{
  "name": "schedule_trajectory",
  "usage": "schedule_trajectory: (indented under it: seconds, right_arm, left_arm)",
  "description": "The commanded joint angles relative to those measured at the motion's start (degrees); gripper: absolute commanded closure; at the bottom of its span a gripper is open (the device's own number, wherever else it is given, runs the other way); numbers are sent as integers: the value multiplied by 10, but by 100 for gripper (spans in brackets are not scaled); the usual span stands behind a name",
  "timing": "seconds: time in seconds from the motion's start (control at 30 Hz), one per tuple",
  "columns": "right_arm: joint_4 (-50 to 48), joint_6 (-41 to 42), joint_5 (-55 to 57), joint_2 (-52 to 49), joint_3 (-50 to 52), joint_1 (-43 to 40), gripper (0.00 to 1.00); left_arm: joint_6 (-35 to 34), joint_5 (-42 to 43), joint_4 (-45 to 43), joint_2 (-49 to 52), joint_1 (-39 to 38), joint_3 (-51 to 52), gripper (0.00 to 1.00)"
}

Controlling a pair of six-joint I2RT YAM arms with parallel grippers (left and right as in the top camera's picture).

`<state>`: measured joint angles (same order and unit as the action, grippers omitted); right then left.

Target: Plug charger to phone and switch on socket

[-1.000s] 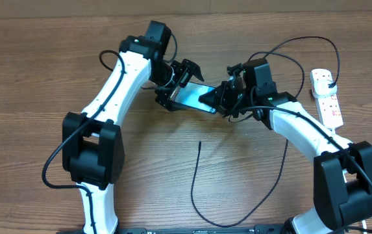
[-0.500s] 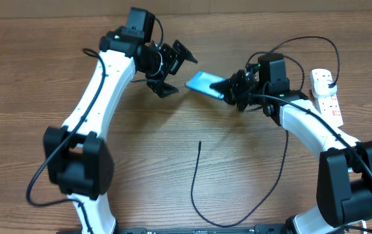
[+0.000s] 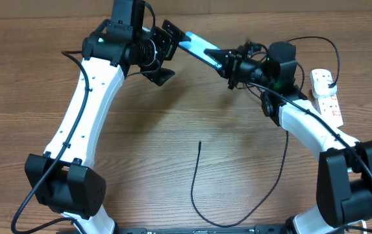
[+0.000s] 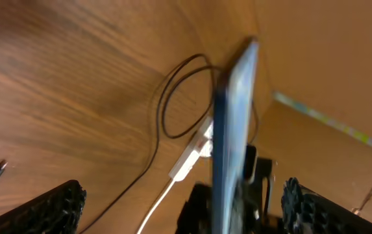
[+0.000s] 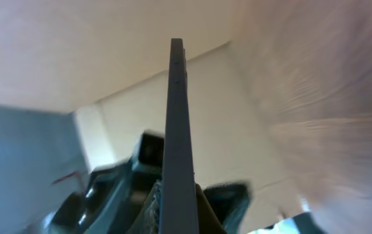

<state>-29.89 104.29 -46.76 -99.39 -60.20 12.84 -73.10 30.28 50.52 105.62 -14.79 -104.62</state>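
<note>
My right gripper (image 3: 230, 65) is shut on the phone (image 3: 200, 48), a slim slab with a cyan screen held up off the table and tilted. The right wrist view shows the phone (image 5: 178, 123) edge-on, clamped low between the jaws of the right gripper (image 5: 176, 211). My left gripper (image 3: 167, 53) stands open at the phone's free end; in its wrist view the phone (image 4: 231, 130) rises between the wide-apart fingers (image 4: 49, 211) without touching them. The charger (image 3: 196, 175) lies loose on the table, its tip (image 3: 200, 143) pointing away from me. At the right edge lies the white socket (image 3: 326, 97).
A black cable (image 3: 302, 40) loops from behind the right arm to a plug in the socket. The left wrist view shows the socket (image 4: 192, 153), its white cord (image 4: 154, 209) and a black cable loop (image 4: 166, 104). A cardboard wall backs the table.
My right gripper has lifted the phone higher and carried it toward the far side. The left arm has swung back with it, gripper open.
</note>
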Motion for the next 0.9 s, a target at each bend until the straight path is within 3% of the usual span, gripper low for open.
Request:
schedule_trajectory:
  seconds: [0.0, 0.43, 0.67, 0.77, 0.87]
  right_arm:
    - [-42, 93, -24, 2, -9, 10, 96]
    - [-66, 194, -30, 2, -9, 42, 96]
    - [-72, 196, -28, 2, -9, 43, 96]
    - [-72, 196, -28, 2, -9, 43, 96]
    - [-72, 196, -28, 2, -9, 43, 96]
  left_arm:
    - [-35, -29, -7, -8, -1, -10, 1]
    - [-67, -64, -47, -7, -1, -10, 0]
    - [-69, -65, -47, -7, -1, -10, 0]
    - [-69, -65, -47, -7, -1, -10, 9]
    - [-69, -65, -47, -7, -1, -10, 25]
